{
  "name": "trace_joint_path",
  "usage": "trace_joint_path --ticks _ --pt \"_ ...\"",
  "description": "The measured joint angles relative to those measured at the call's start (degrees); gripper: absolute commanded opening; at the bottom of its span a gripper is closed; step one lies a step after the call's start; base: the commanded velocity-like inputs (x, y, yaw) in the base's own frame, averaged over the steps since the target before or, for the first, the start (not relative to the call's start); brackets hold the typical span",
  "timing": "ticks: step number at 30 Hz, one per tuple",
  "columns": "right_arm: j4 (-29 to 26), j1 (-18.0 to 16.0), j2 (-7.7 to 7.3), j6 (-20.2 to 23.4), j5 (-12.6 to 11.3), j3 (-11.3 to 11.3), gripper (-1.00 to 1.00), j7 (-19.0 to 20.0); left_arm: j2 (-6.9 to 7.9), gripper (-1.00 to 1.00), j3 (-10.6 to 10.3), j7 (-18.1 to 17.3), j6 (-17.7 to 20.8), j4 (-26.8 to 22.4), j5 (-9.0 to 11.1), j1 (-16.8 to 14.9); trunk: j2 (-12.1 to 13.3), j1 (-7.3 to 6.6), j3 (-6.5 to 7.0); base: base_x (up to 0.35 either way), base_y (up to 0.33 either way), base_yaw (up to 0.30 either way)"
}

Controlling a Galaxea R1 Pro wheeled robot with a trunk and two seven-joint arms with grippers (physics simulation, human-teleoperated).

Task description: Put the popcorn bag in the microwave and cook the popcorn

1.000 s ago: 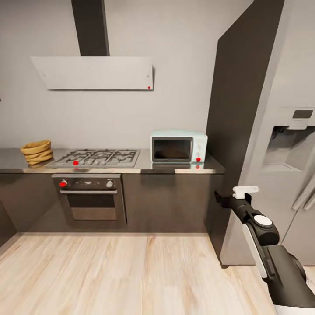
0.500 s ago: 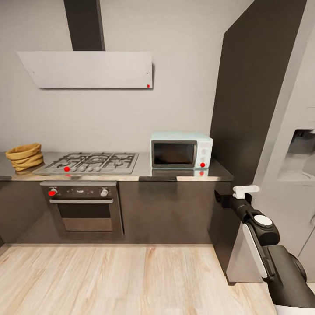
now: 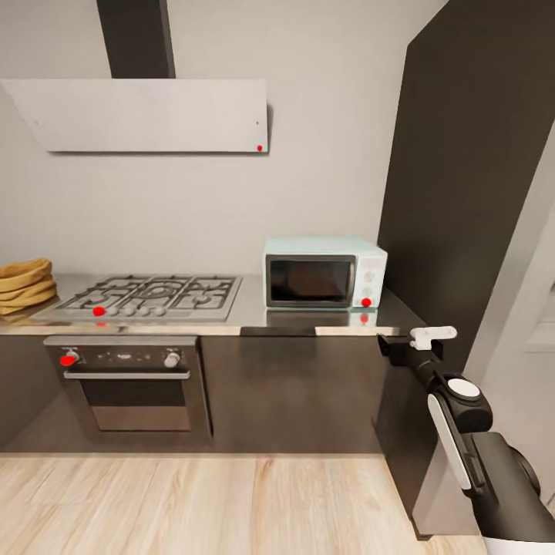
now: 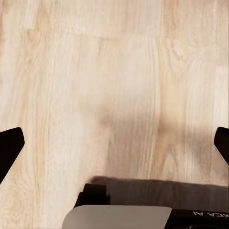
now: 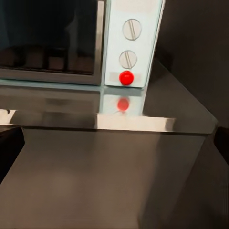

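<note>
Head view first: what do you list on the counter (image 3: pixel 254 312)?

— Item 1: microwave (image 3: pixel 324 271), far right end, door closed, against the dark tall panel. Item 2: gas hob (image 3: pixel 146 297), set in the middle, oven (image 3: pixel 131 381) below, flat hood (image 3: pixel 146 116) above. Item 3: tan crumpled sack, which I take for the popcorn bag (image 3: pixel 25 284), at the far left, beyond the hob, cut by the frame edge. It is well apart from the microwave, so it will need carrying along the whole run.

— And your tools?

— Right tool (image 5: pixel 114 143): fingers spread wide, holding nothing, raised to counter height. It faces the microwave's panel with two knobs (image 5: pixel 130 44) and a red button (image 5: pixel 126 77), probably kept ready for the door. Left tool (image 4: pixel 114 148): also spread, empty, hanging over the wooden floor (image 4: pixel 95 71), parked out of the way while I roll.

— Stage?

— Approach only, by my reckoning; bag not yet picked up.
</note>
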Motion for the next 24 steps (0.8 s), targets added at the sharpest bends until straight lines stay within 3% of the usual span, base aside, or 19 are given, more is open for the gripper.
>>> trace_joint_path --ticks 7,16,24 --pt "0.0 0.0 0.0 0.0 0.0 0.0 1.0 0.0 -0.02 1.0 -0.1 0.0 0.0 0.0 0.0 0.0 0.0 0.01 0.0 0.291 0.0 0.0" --pt "0.0 -0.4 0.03 0.2 0.0 0.0 1.0 0.1 -0.03 1.0 -0.2 0.0 0.0 0.0 0.0 0.1 0.0 0.04 0.0 0.012 0.0 0.0" --pt "0.3 -6.9 0.39 5.2 -0.6 -0.3 1.0 0.0 -0.07 1.0 -0.2 0.0 0.0 0.0 0.0 0.1 0.0 0.04 0.0 0.0 0.0 0.0"
